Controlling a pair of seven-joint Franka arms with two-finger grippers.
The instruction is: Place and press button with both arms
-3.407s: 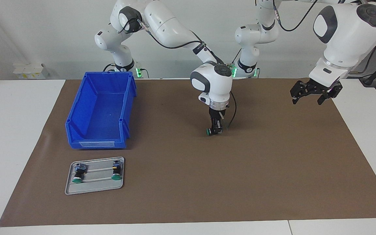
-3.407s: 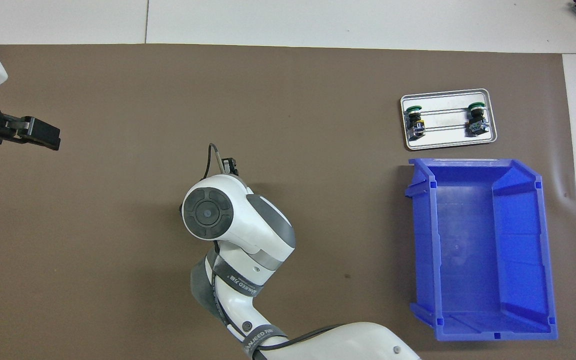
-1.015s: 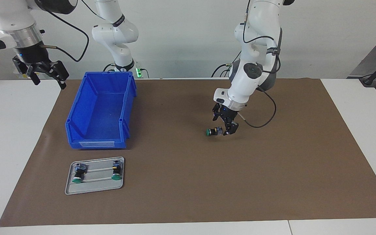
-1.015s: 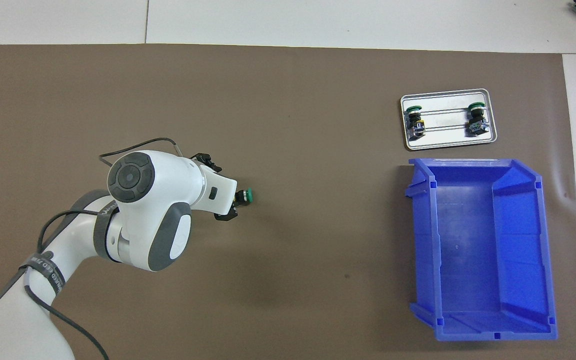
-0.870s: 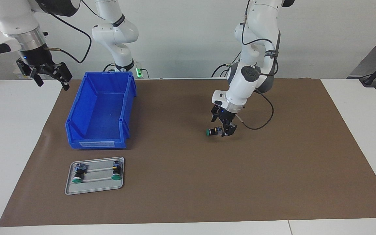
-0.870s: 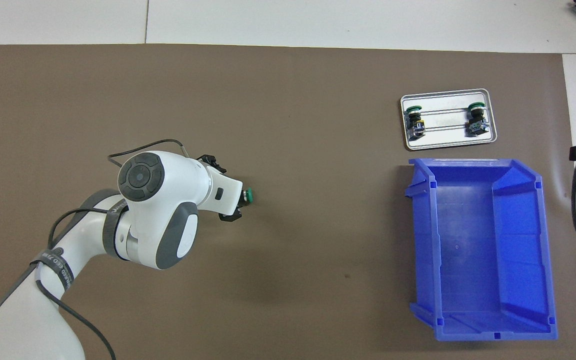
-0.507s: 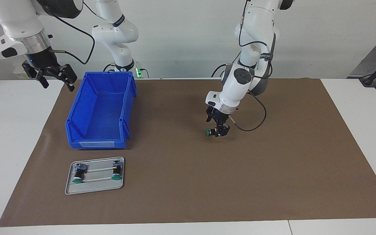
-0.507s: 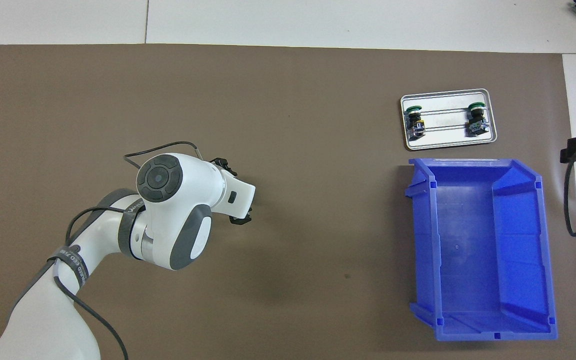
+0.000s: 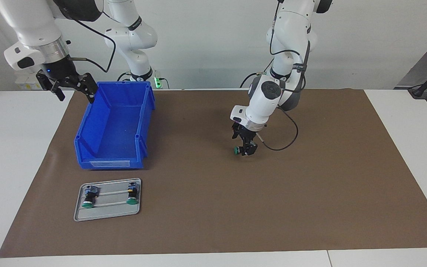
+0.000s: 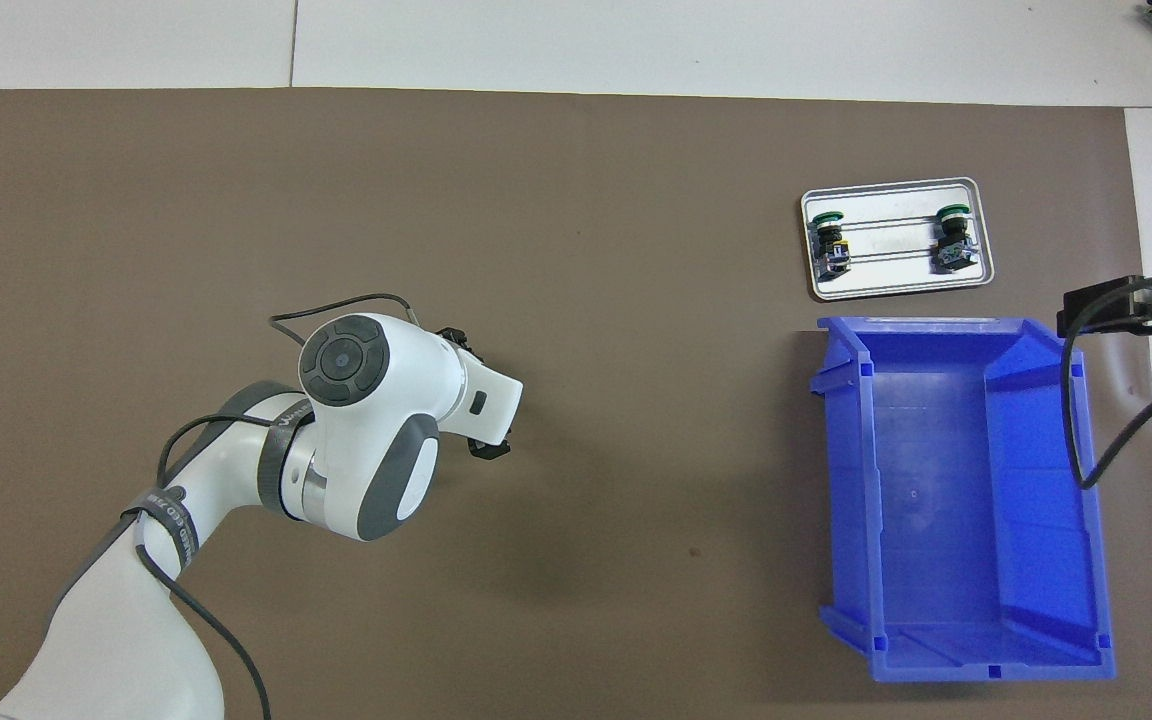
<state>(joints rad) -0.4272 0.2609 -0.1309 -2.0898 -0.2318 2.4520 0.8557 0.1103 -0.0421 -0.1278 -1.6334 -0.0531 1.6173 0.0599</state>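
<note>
Where brown mat [image 9: 310, 193] lies, round-capped button [image 9: 238, 150] rests.

The brown mat [image 9: 310, 193] on the tabletop [image 9: 13, 155] lies bare toward the left arm's end, open to passage. At the right arm's end the blue bin [image 9: 114, 126] stands with a metal tray [image 9: 106, 212] carrying two green-capped buttons [image 9: 87, 203] just beside it, farther from the robots. Mid-mat, the left gripper [image 9: 246, 147] sits low over the button [image 9: 238, 150]; the right gripper [image 9: 73, 88] hangs beside the bin's tray-side corner
</note>
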